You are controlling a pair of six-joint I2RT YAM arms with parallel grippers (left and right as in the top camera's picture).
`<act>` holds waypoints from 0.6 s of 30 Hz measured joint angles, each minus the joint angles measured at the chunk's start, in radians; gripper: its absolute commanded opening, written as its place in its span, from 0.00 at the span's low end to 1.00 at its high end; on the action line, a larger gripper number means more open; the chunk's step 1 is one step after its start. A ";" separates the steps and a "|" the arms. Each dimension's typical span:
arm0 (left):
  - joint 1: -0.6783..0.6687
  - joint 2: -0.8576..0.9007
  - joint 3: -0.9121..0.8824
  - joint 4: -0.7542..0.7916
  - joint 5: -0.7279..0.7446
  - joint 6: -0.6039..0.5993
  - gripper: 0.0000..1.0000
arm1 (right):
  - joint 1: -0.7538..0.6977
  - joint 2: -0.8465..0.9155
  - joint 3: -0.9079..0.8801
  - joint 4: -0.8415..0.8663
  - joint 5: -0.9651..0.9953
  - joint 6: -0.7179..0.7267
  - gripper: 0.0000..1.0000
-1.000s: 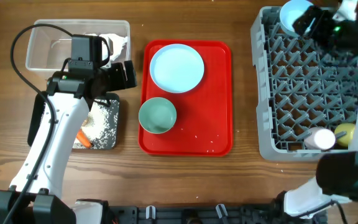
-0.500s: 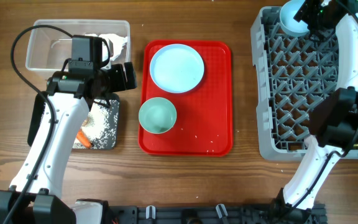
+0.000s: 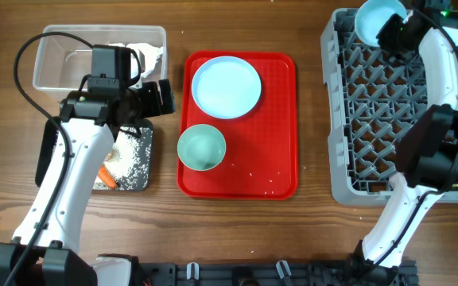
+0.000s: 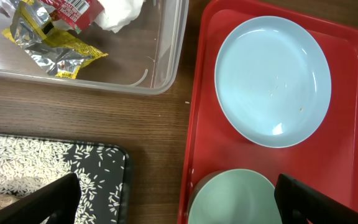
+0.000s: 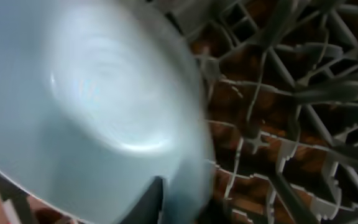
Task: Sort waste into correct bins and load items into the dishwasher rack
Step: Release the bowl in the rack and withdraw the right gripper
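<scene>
A wooden table (image 3: 316,230) is seen from above, with a large grey rack (image 3: 372,119) set at its right side, the rack's long axis running from the near edge to the far edge. In the rack's far left corner a pale-blue bowl (image 3: 376,20) is lodged among the pegs, its mouth turned upward and slightly tilted. Being round, it has no long axis. Its glazed inside is shown smooth and blurred in the right wrist view.

The right gripper (image 3: 393,33) is held at the bowl's right rim. One dark finger (image 5: 157,199) is seen against the bowl, and the jaws are clamped on it.

On the red tray (image 3: 281,119) a light-blue plate (image 3: 226,86) is laid flat and a teal bowl (image 3: 202,148) is stood upright. The left gripper (image 4: 178,186) is held with fingers spread wide, empty, above the gap between the clear tub (image 3: 54,56) and the black tray (image 3: 137,171).
</scene>
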 measured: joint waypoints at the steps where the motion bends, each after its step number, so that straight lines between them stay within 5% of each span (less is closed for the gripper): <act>1: 0.000 0.000 0.000 0.000 0.000 0.000 1.00 | -0.003 0.000 -0.002 0.008 0.007 0.002 0.04; 7: 0.000 0.000 0.000 0.000 0.000 0.000 1.00 | 0.003 -0.019 -0.002 -0.015 0.077 -0.026 0.04; 13: 0.000 0.000 0.000 0.000 0.000 0.000 1.00 | 0.026 -0.162 -0.008 -0.134 0.365 -0.065 0.04; 18: 0.000 0.000 0.000 0.000 0.000 0.000 1.00 | 0.236 -0.211 -0.010 -0.274 0.715 -0.078 0.05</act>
